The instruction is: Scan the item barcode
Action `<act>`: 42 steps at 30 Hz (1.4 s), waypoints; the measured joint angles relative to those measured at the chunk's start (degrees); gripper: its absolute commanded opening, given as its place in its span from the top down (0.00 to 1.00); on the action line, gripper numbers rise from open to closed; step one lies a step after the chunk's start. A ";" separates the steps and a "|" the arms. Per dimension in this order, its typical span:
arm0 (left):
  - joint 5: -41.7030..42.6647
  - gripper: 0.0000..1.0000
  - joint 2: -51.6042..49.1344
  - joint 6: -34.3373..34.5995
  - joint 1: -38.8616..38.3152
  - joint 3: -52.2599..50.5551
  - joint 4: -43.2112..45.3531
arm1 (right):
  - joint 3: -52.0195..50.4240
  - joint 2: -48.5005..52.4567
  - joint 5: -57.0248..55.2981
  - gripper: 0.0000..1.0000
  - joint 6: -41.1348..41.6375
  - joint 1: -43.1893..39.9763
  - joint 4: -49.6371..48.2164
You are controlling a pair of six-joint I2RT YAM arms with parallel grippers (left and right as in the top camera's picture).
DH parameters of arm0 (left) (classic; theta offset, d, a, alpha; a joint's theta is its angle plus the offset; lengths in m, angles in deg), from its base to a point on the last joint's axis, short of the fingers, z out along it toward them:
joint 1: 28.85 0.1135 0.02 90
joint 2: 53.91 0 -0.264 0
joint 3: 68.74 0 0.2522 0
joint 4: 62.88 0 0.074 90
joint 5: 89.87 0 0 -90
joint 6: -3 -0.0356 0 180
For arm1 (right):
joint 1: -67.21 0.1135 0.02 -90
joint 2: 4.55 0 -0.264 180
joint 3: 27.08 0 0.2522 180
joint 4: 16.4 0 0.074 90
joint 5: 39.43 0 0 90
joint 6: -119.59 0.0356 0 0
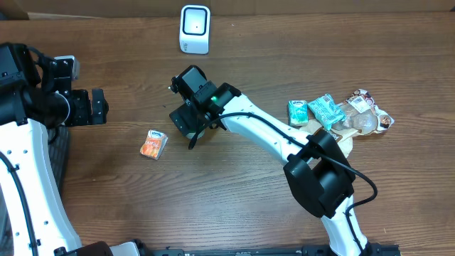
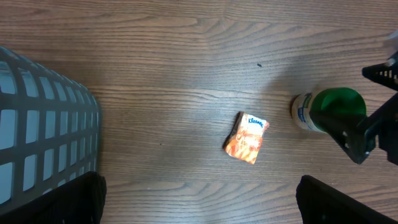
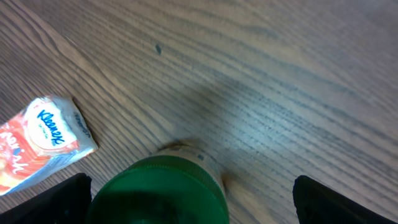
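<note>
Right pincer (image 3: pixel 193 205) spread wide over round green-capped bottle (image 2: pixel 329 109); left pincer (image 2: pixel 205 202) apart above grained table (image 1: pixel 284 57).

I am looking at a wooden table (image 1: pixel 284 57), its grained top showing smooth and matt. Left of centre, the tissue pack (image 1: pixel 153 144) is gleaming in crinkled glossy plastic film. The bottle (image 2: pixel 333 102) is showing a smooth green plastic cap. At top centre, the scanner (image 1: pixel 195 28) is shining in glossy white plastic. At the left edge of the left wrist view, the basket (image 2: pixel 43 124) is looking like matt grey plastic lattice.
</note>
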 measured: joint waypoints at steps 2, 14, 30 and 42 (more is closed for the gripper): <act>0.00 0.00 0.00 0.00 0.00 0.00 0.00 | 0.02 0.09 0.20 0.00 -0.02 0.02 0.42; 0.02 0.00 0.00 0.00 0.00 0.00 0.00 | 0.02 1.33 0.83 0.07 -0.13 0.00 1.70; 0.00 0.00 0.00 0.00 0.00 0.00 0.00 | 0.02 1.38 1.01 0.32 -0.17 0.04 2.82; 0.00 0.00 0.00 0.00 0.00 0.00 0.00 | 1.03 0.46 0.66 0.42 -2.03 0.02 10.78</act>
